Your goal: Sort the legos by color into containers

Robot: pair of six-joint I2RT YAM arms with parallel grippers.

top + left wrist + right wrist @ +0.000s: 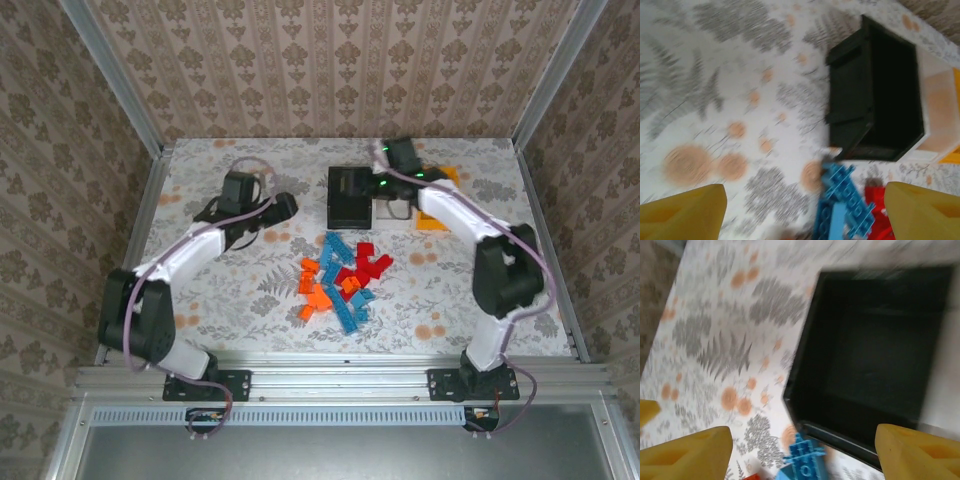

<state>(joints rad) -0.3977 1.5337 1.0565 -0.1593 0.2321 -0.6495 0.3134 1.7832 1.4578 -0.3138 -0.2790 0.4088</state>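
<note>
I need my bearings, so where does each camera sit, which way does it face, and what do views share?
Top external: high behind the bases, looking down on the table; both arms, left tool, right tool.
Left wrist: on the left arm, facing down toward the black bin and blue legos; its yellow fingers at bottom corners.
Right wrist: on the right arm, facing down into the black bin; yellow fingers at bottom corners.
Shared: all three show the black bin and blue legos.
</note>
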